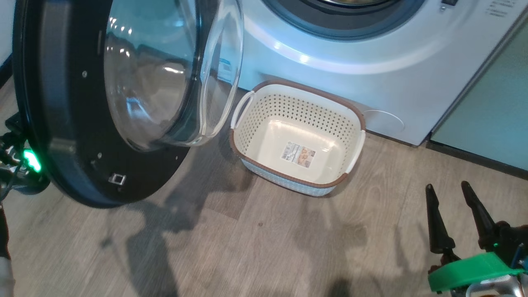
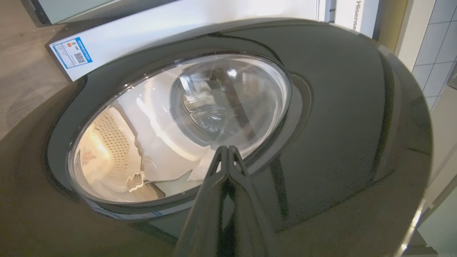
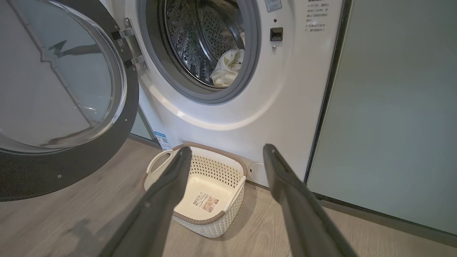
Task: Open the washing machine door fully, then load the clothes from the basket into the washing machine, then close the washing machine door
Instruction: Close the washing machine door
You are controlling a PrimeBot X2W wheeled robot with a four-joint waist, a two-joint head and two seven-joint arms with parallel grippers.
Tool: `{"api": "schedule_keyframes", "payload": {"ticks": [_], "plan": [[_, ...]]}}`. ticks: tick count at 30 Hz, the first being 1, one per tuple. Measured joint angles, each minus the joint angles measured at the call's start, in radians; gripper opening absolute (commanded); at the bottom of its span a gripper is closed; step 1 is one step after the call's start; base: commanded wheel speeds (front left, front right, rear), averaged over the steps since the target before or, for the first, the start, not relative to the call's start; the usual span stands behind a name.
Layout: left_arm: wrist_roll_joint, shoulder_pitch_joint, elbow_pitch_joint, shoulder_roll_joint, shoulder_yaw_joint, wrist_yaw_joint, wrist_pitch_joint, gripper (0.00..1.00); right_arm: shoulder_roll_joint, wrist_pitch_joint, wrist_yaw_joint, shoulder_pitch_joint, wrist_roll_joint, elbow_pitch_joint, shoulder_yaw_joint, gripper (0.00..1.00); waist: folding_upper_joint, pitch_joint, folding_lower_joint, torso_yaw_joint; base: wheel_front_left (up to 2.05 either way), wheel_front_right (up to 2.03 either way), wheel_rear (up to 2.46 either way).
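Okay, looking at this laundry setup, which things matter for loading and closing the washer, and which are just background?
Part of the job:
washing machine
washing machine door, open
clothes, in the drum
basket, empty
left hand, shut, at the door's outer face
right hand, open, holding nothing

Just there:
teal cabinet
wood floor
blue sticker

On the right gripper [image 1: 447, 187] you see two long black fingers [image 1: 437, 227], thick at the base and tapering to narrow points. A bright green moulded collar [image 1: 470, 274] adjoins the finger mount, over a silvery metal part [image 1: 491, 291]. A small green lamp [image 1: 495, 246] glows on the black mount. In the right wrist view, the finger faces are flat, matte dark grey. The left gripper [image 2: 228, 149] has dark, glossy, tapered fingers. Its black wrist housing [image 1: 16, 181] carries a glowing green indicator [image 1: 32, 160].
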Motion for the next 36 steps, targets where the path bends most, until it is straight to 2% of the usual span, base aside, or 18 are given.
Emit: {"api": "schedule_keyframes", "payload": {"ticks": [7, 15, 36], "plan": [[-0.007, 0.034, -0.092, -0.02, -0.016, 0.029, 0.022, 0.0, 0.004, -0.023, 0.0, -0.013, 0.008, 0.027, 0.001, 1.0, 0.0, -0.006, 0.0, -0.051, 0.0, 0.0, 0.0], [-0.015, 0.054, -0.154, -0.038, -0.034, 0.041, 0.042, 0.0, 0.007, -0.044, 0.0, -0.024, 0.02, 0.055, 0.006, 1.0, 0.0, -0.007, 0.0, -0.119, 0.0, 0.0, 0.0], [-0.018, 0.036, -0.175, -0.093, -0.042, 0.047, 0.007, 0.0, 0.012, -0.089, 0.0, -0.046, 0.072, 0.111, 0.03, 1.0, 0.0, -0.029, 0.0, -0.331, 0.0, 0.0, 0.0]]}}
